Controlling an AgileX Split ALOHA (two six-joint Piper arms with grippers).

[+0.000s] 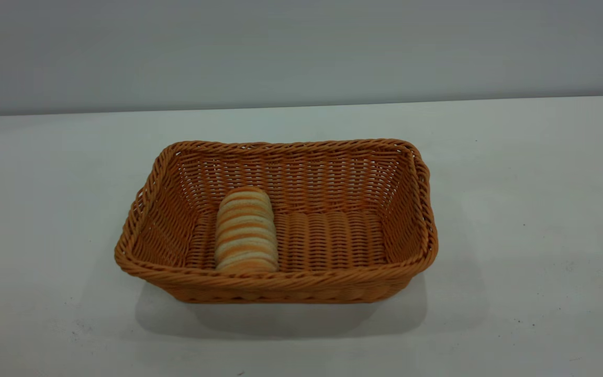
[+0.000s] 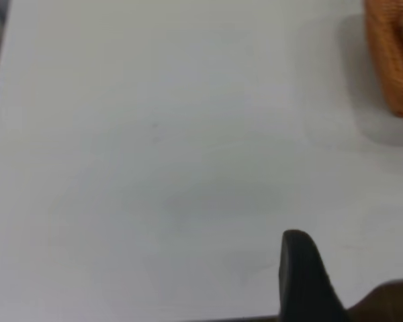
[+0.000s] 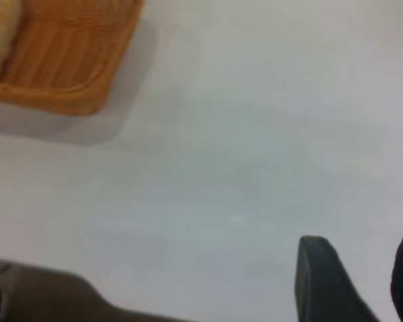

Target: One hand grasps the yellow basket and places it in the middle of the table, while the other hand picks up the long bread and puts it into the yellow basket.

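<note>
Long bread (image 1: 246,230) lies inside yellow basket (image 1: 280,280), mid-table (image 1: 516,209). Left gripper (image 2: 352,282) and right gripper (image 3: 354,282) hover apart, jaws parted, empty (keep clear).

The long bread (image 1: 245,230) lies in the yellow basket (image 1: 301,283), left of centre, mid-table (image 1: 516,209).

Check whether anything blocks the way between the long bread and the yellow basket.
Nothing does: the long bread already lies inside the yellow basket, on its floor toward the left side. Both grippers are off to the sides over bare table, each with fingers apart, holding nothing.
</note>
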